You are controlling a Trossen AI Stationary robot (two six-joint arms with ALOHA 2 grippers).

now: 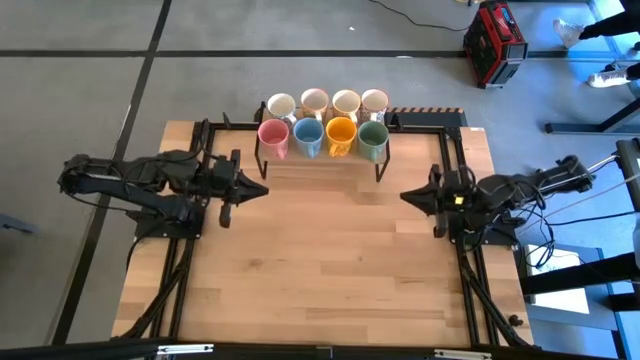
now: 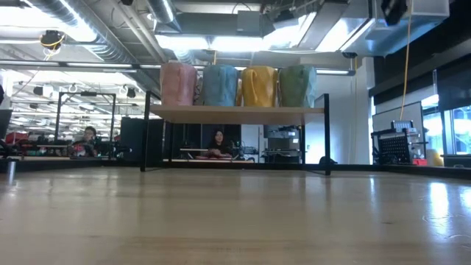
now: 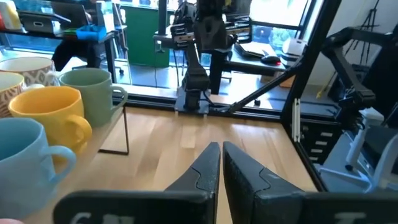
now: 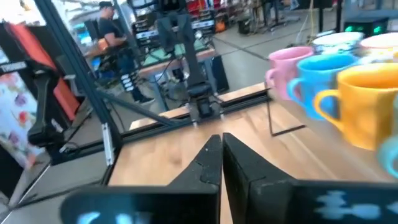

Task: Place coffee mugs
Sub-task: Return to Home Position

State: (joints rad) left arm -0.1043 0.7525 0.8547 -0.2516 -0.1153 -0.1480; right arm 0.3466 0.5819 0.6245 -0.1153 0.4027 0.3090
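Several coffee mugs stand on a raised rack [image 1: 322,160] at the table's far edge: a front row of pink [image 1: 273,137], light blue [image 1: 307,136], orange [image 1: 341,134] and green [image 1: 373,139], with several white ones [image 1: 314,102] behind. In the low view the front row [image 2: 239,85] stands on the rack's shelf [image 2: 235,112]. My left gripper [image 1: 262,188] hovers shut at the table's left side, pointing right. My right gripper [image 1: 405,196] hovers shut at the right side, pointing left. Neither holds anything.
Black frame rails [image 1: 462,250] run along the table's left and right sides beneath both arms. The wooden tabletop [image 1: 330,260] between the grippers is bare. A red case [image 1: 494,40] stands on the floor beyond the far right corner. People sit in the room behind [image 2: 218,144].
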